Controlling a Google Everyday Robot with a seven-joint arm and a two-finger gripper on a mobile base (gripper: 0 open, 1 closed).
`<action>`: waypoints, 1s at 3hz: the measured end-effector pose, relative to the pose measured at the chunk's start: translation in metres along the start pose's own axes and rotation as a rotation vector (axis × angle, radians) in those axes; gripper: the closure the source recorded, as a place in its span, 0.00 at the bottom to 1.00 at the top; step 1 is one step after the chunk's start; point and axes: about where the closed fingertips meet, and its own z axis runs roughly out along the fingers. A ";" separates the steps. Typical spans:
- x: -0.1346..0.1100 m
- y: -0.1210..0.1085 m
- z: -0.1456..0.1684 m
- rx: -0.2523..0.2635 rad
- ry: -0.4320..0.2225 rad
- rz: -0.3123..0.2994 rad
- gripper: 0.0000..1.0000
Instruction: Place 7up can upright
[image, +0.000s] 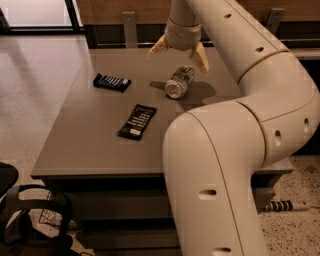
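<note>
The 7up can (179, 82) lies on its side on the grey table (90, 140), its shiny end facing the camera. My gripper (178, 56) hangs just above and behind the can, with its two pale fingers spread wide apart. It is open and holds nothing. The left fingertip (154, 50) points out over the table and the right fingertip (202, 60) sits close to the can's far end.
A dark snack bar (112, 81) lies at the table's left rear. A second dark bar (137, 121) lies near the middle. My large white arm (235, 150) fills the right foreground. A dark chair (25, 220) stands at the lower left.
</note>
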 end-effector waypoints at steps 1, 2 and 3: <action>0.002 -0.018 0.005 -0.001 0.031 0.053 0.00; -0.011 -0.028 0.011 -0.024 -0.005 0.118 0.00; -0.015 -0.024 0.018 -0.030 -0.004 0.118 0.00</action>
